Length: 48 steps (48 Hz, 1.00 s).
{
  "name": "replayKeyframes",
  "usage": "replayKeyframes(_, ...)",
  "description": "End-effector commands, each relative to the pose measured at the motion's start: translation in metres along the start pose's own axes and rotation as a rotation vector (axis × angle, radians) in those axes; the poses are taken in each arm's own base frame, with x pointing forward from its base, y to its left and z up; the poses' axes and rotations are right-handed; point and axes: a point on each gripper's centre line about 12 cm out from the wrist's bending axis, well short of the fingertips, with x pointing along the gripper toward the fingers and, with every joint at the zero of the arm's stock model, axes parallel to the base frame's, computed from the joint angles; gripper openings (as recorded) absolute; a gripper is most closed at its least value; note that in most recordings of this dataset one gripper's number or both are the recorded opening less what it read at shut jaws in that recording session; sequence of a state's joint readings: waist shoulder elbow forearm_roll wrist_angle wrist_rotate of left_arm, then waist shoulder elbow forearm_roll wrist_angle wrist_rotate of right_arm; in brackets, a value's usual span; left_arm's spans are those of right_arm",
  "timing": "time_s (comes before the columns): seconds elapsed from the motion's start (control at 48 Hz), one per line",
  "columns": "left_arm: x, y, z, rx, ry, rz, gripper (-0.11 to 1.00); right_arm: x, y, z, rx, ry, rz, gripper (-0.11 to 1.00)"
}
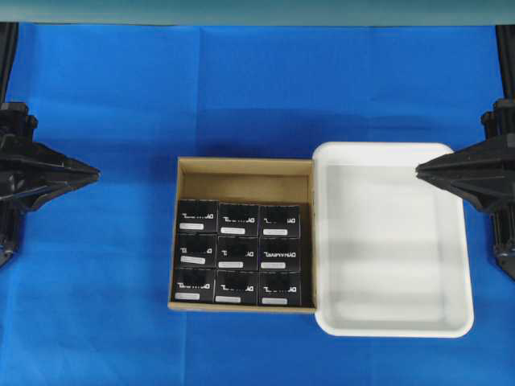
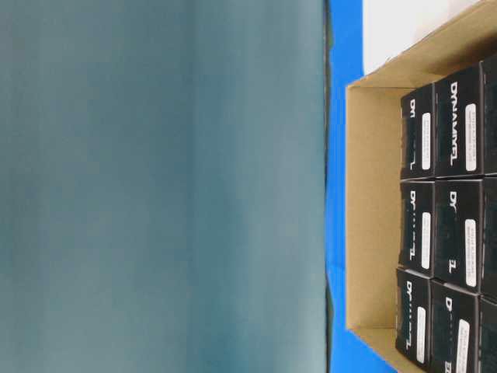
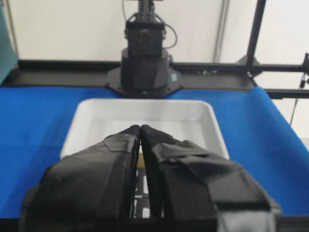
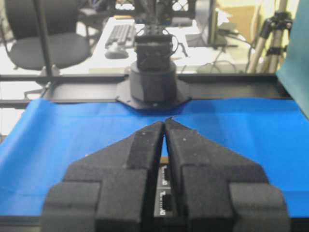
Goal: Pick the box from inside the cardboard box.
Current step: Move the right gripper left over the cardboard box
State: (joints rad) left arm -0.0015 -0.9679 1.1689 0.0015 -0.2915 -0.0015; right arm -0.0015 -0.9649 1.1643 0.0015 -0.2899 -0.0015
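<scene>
The brown cardboard box (image 1: 244, 166) lies at the table's middle with several small black boxes (image 1: 238, 254) packed in a grid against its near side; a bare strip runs along its far wall. The table-level view shows the same cardboard box (image 2: 373, 202) and black boxes (image 2: 454, 124) close up. My left gripper (image 1: 96, 171) hovers at the left edge, shut and empty, tips pointing right. My right gripper (image 1: 418, 170) hangs at the right edge over the white tray's rim, shut and empty. In the wrist views both grippers' fingertips (image 3: 140, 127) (image 4: 164, 121) meet, with black boxes glimpsed beneath.
A white plastic tray (image 1: 459, 265) sits empty against the cardboard box's right side. Blue cloth (image 1: 96, 305) covers the whole table. Each arm's base (image 3: 145, 63) (image 4: 153, 72) stands at the far side in the opposite wrist view.
</scene>
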Motion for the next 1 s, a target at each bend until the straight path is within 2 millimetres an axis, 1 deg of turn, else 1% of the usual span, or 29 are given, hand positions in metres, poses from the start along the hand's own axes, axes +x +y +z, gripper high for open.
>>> replayKeyframes(0.0,0.004,0.0,0.004,-0.003,0.02,-0.001,0.14,0.003,-0.002,-0.002,0.017,0.011,-0.013,0.14)
replayKeyframes(0.042,0.005,0.0,0.004,-0.006,0.037,0.0,0.13,0.006,-0.006,-0.005,0.076,0.057,-0.036,0.14)
replayKeyframes(0.125,0.007,0.0,0.005,-0.009,0.064,0.001,0.02,0.014,-0.009,-0.009,0.198,0.177,-0.067,0.05)
replayKeyframes(0.208,0.009,0.0,0.006,-0.009,0.097,0.001,-0.04,0.022,-0.012,-0.014,0.253,0.317,-0.09,0.03)
replayKeyframes(0.292,0.009,0.001,0.005,-0.009,0.147,0.003,-0.05,0.032,-0.013,-0.019,0.267,0.45,-0.098,0.03)
replayKeyframes(0.417,0.009,0.0,0.002,-0.009,0.212,0.001,-0.05,0.054,-0.011,-0.028,0.29,0.65,-0.098,0.03)
replayKeyframes(0.479,0.008,0.0,-0.002,-0.008,0.244,0.002,-0.05,0.067,-0.01,-0.036,0.305,0.757,-0.097,0.03)
replayKeyframes(0.625,0.008,0.0,-0.005,-0.009,0.265,0.002,-0.05,0.099,-0.008,-0.051,0.313,0.936,-0.091,0.03)
replayKeyframes(0.709,0.007,0.0,-0.006,-0.008,0.276,0.002,-0.05,0.121,-0.008,-0.056,0.312,1.019,-0.086,0.03)
replayKeyframes(0.771,0.007,0.0,-0.008,-0.007,0.285,0.003,-0.05,0.136,-0.007,-0.063,0.306,1.104,-0.078,0.04)
replayKeyframes(0.875,0.007,0.0,-0.009,-0.007,0.298,0.001,-0.05,0.154,-0.007,-0.075,0.291,1.227,-0.065,0.04)
replayKeyframes(0.917,0.007,0.0,-0.009,-0.007,0.298,0.001,-0.05,0.161,-0.008,-0.083,0.279,1.282,-0.054,0.05)
replayKeyframes(0.98,0.007,0.0,-0.009,-0.007,0.298,0.001,-0.05,0.169,-0.008,-0.09,0.255,1.329,-0.032,0.05)
